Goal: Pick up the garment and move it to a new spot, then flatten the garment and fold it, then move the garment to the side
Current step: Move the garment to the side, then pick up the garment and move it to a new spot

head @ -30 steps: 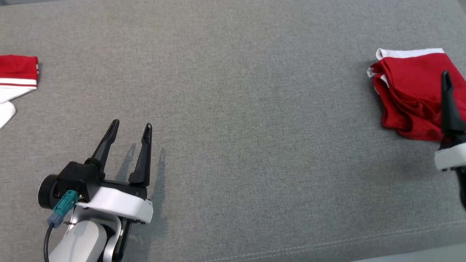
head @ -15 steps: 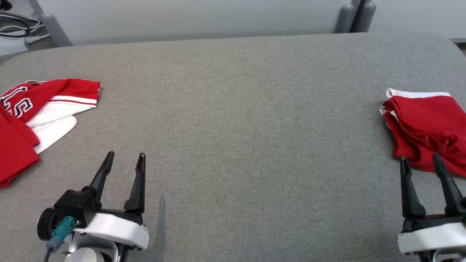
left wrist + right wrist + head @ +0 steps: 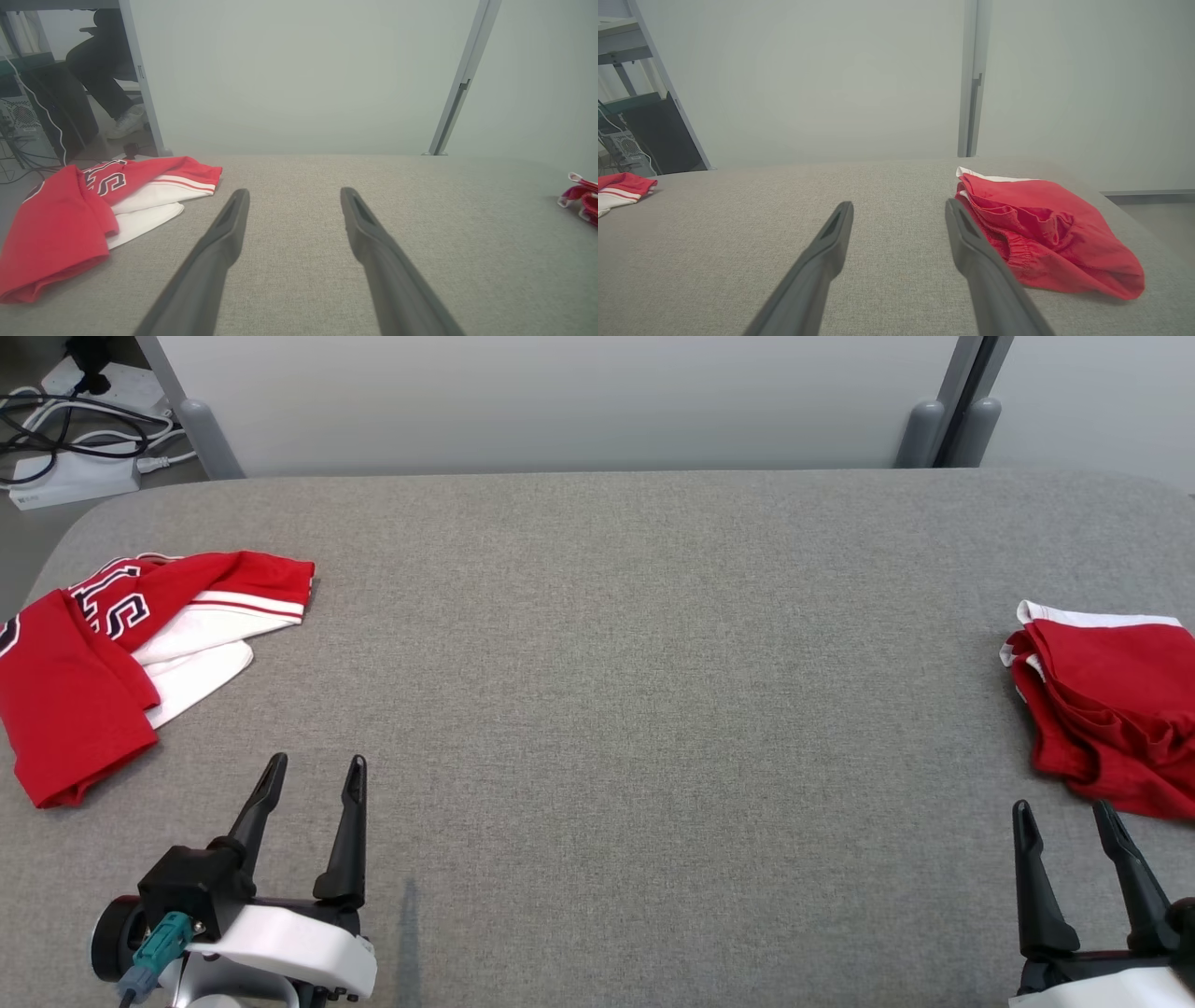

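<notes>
Both the left pincer (image 3: 316, 763) and the right pincer (image 3: 1062, 808) stand apart, empty. The right has drawn back off the red shorts (image 3: 1111, 709), which lie roughly folded at the worktop's (image 3: 607, 709) right edge, so that garment seems done. The crumpled jersey (image 3: 93, 681) waits far left.

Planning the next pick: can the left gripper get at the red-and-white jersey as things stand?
Probably yes. The left gripper is open and empty, the jersey lies ahead and to its left on the grey fabric surface, and nothing stands between them.
</notes>
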Robot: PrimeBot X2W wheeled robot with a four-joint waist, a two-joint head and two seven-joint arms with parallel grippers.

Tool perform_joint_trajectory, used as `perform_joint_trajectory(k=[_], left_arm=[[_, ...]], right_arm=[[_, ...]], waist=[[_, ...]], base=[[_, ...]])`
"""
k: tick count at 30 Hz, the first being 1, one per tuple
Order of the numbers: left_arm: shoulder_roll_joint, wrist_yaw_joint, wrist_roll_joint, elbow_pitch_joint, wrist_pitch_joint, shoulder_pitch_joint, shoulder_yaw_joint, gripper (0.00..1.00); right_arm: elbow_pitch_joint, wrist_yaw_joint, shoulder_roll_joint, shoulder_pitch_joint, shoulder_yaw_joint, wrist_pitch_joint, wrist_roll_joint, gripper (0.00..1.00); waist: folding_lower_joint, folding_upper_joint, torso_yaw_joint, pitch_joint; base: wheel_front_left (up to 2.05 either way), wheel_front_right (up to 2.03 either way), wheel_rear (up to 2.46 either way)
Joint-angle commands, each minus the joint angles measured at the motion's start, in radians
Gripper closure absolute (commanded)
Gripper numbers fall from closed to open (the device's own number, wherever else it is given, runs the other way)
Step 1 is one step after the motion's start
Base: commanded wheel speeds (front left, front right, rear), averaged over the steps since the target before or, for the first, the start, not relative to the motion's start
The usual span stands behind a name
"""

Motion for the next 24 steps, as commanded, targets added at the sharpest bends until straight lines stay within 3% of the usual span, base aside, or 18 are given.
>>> perform_joint_trajectory(k=[1, 12, 24], left_arm=[[0.027, 0.009, 0.000, -0.019, -0.009, -0.030, 0.042, 0.00], [0.036, 0.003, -0.007, -0.010, -0.010, -0.039, 0.048, 0.00], [0.008, 0.033, -0.013, -0.005, -0.025, -0.013, 0.099, 0.00]], right_arm=[[-0.031, 0.000, -0.009, -0.008, 0.021, 0.002, -0.008, 0.00], [-0.035, 0.000, 0.000, -0.007, 0.030, 0.002, -0.014, 0.00], [-0.044, 0.000, -0.021, -0.032, 0.086, 0.024, -0.015, 0.00]], waist=[[0.0000, -0.0001, 0.001, -0.001], [0.0000, -0.0001, 0.033, 0.004], [0.0000, -0.0001, 0.227, 0.011]], base=[[0.00, 0.00, 0.00], [0.00, 0.00, 0.00], [0.00, 0.00, 0.00]])
